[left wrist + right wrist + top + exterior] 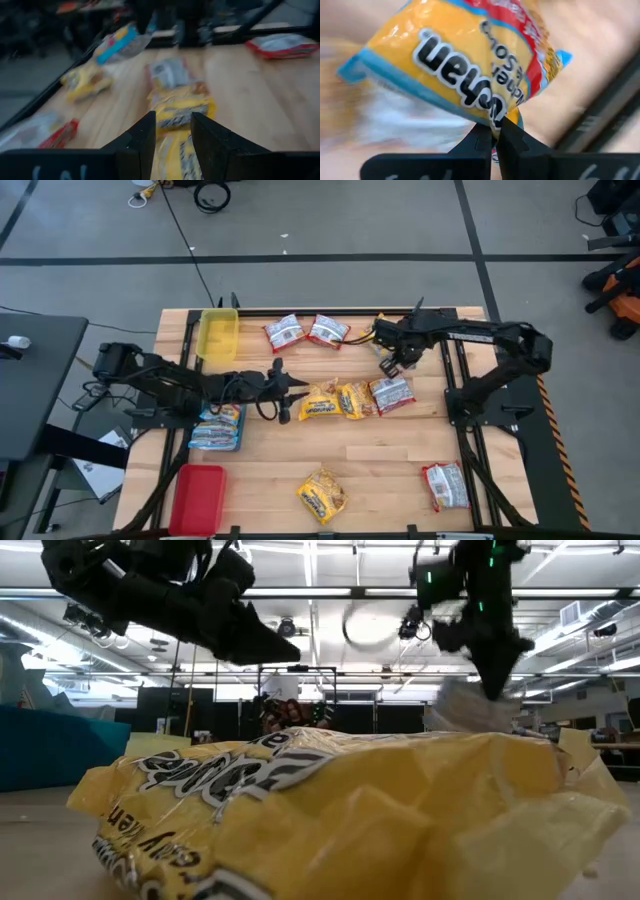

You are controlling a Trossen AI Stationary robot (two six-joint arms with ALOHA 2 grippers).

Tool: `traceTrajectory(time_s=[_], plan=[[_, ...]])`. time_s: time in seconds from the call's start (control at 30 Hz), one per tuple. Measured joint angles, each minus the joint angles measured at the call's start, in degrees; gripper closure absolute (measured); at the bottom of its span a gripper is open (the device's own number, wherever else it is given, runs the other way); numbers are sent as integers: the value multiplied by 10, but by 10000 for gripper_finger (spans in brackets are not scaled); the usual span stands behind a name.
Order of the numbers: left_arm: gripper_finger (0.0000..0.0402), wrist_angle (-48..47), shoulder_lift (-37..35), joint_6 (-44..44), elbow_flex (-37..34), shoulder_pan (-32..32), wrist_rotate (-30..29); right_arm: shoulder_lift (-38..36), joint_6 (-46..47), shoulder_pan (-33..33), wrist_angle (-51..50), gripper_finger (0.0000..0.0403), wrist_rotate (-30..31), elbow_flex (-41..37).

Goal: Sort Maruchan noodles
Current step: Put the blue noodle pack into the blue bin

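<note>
My right gripper (pixel 388 366) (pixel 495 131) is over the table's middle and shut on a yellow-orange noodle packet with a blue edge (pixel 460 65), which also shows lifted in the left wrist view (pixel 120 44). My left gripper (pixel 292 398) (pixel 172 137) is open and raised above the table (pixel 275 640). It points at a row of two yellow packets (pixel 320 402) (pixel 352 400) and a red-and-white packet (pixel 392 394) lying flat on the wood. A yellow packet (pixel 330 810) fills the low view. My right gripper pinches the packet's sealed edge (pixel 496 116) between its two fingertips, slanting down from above. The packet spreads out past the fingertips, lifted clear of the table.
Two red-and-white packets (pixel 284 332) (pixel 328 330) lie near the far edge beside a yellow tray (pixel 218 335). Pale blue-white packets (pixel 217 426) are stacked at the left and a red tray (pixel 198 495) sits at the near left. Another yellow packet (pixel 322 495) and a red-and-white one (pixel 445 485) lie near the front.
</note>
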Motion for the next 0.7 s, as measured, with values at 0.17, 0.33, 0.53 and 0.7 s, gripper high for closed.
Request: traceTrajectory(time_s=[0.17, 0.33, 0.53, 0.7], plan=[[255, 111, 38, 59, 0, -18, 45, -8, 79, 97, 0, 393, -54, 65], [206, 209, 82, 113, 0, -51, 65, 21, 146, 197, 31, 393, -57, 81], [136, 247, 130, 196, 34, -83, 64, 79, 205, 285, 108, 393, -74, 81], [115, 222, 185, 253, 99, -106, 67, 104, 218, 325, 207, 393, -87, 81]])
